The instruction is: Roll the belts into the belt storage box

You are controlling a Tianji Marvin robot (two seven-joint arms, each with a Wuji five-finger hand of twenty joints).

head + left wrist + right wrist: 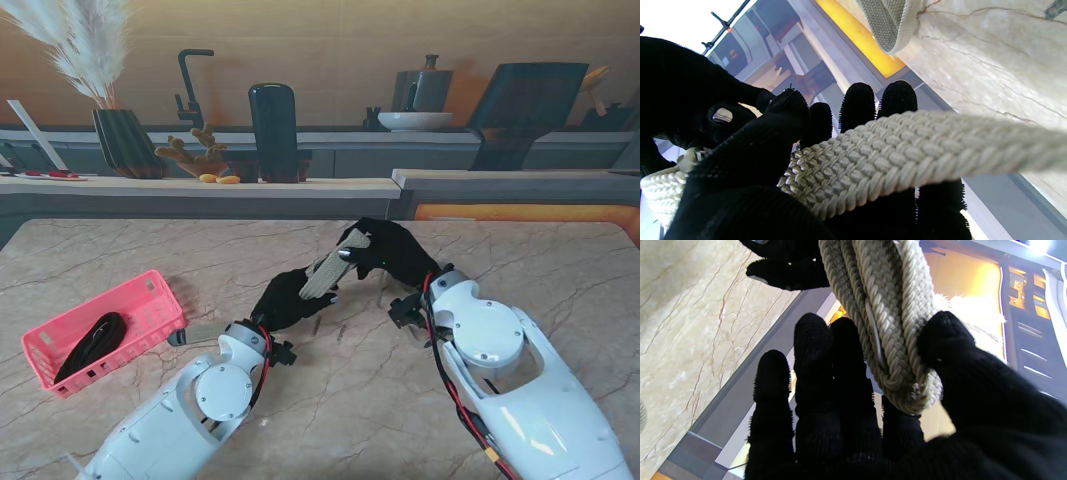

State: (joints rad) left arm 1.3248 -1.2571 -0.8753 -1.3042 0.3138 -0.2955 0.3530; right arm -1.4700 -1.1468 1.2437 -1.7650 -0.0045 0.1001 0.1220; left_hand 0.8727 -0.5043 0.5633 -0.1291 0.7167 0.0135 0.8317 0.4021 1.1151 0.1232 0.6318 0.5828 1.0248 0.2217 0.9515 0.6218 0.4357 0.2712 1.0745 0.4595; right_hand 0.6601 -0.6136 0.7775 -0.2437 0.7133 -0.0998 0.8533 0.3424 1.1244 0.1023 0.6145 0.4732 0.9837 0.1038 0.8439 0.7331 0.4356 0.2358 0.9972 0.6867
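A beige woven belt is held between both black-gloved hands above the middle of the table. My left hand grips one stretch of it; in the left wrist view the belt runs across the palm under the thumb. My right hand pinches the folded, partly rolled end; the right wrist view shows that bundle caught between thumb and fingers. The pink storage basket stands at the left of the table with a black belt rolled inside.
A raised ledge runs behind the table with a vase of pampas grass, a dark bottle and small decorations. An orange strip borders the table's far right edge.
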